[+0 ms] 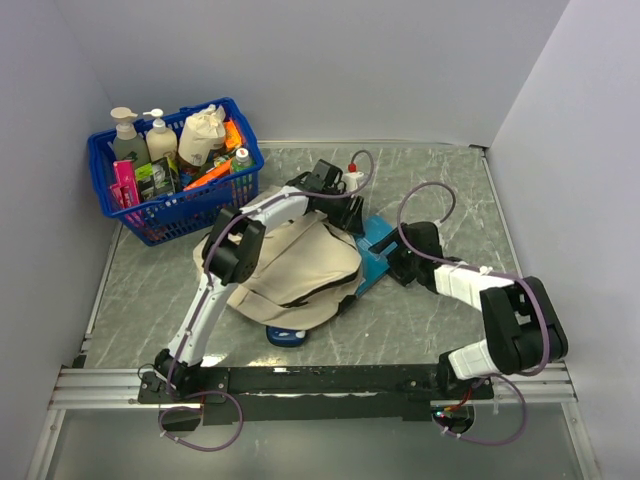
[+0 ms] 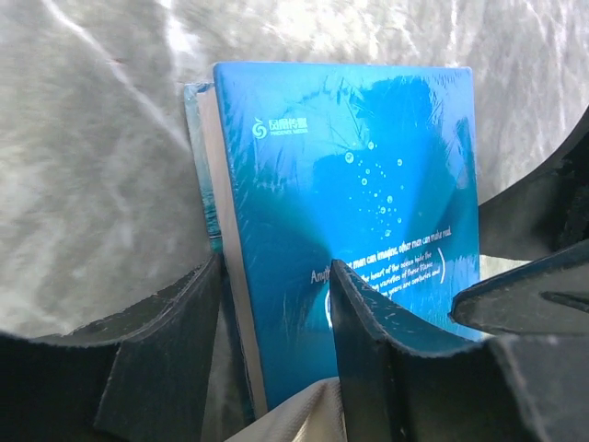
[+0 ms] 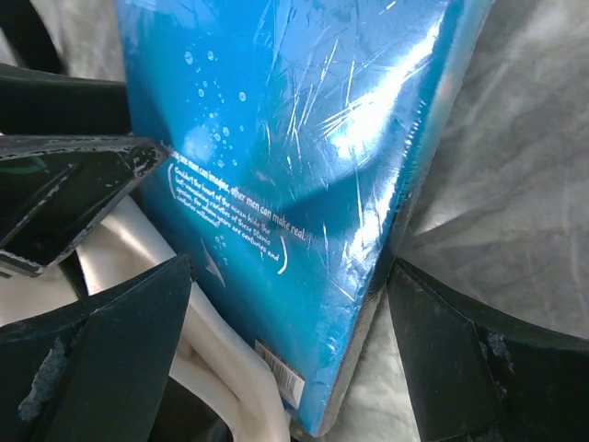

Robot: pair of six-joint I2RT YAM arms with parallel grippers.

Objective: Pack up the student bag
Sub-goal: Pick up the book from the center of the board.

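Note:
The cream-beige student bag lies flat in the middle of the table. A shiny blue book lies at its right edge, partly at the bag's opening. My left gripper is closed on the book; in the left wrist view its fingers straddle the book's spine edge, with cream bag fabric between them. My right gripper is open; in the right wrist view its fingers sit either side of the book's corner, above the bag's cream edge.
A blue plastic basket with bottles, a cloth pouch and packets stands at the back left. A small white cable connector with a red tip sits behind the left wrist. A blue object pokes out under the bag's near edge. Walls close in on three sides.

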